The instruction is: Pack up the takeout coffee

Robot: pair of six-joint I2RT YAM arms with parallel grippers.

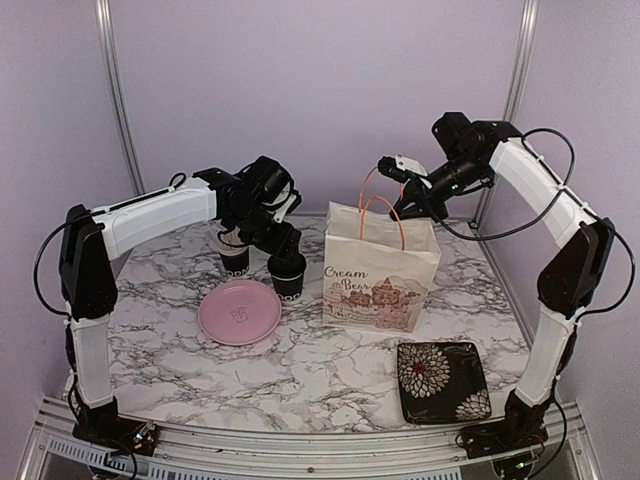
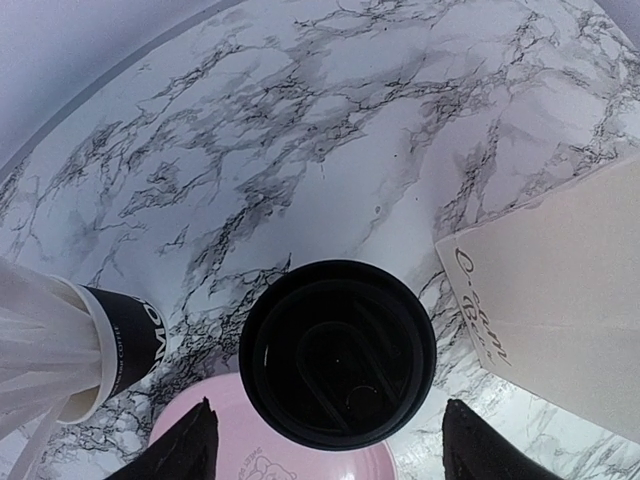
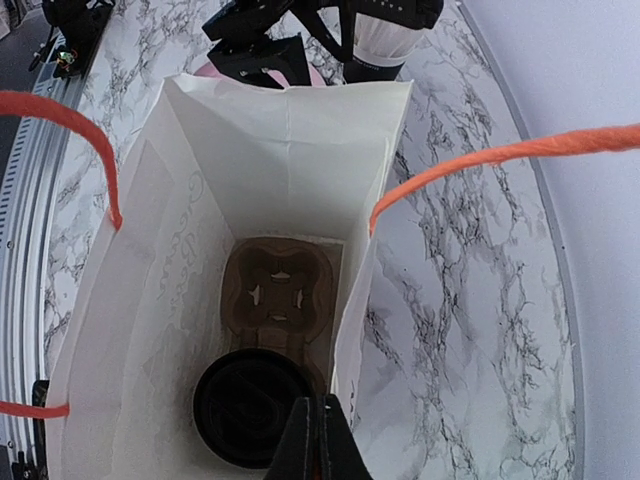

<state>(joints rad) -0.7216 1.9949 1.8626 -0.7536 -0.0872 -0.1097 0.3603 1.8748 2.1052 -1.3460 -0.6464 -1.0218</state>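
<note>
Black-lidded cup point(image 2: 338, 355) just beside plate point(image 2: 255, 455).

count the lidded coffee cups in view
2. One lidded cup stands on the table under the open left gripper, beside the pink plate; the other sits in the brown carrier inside the paper bag. Part of the bag's floor is hidden.
</note>
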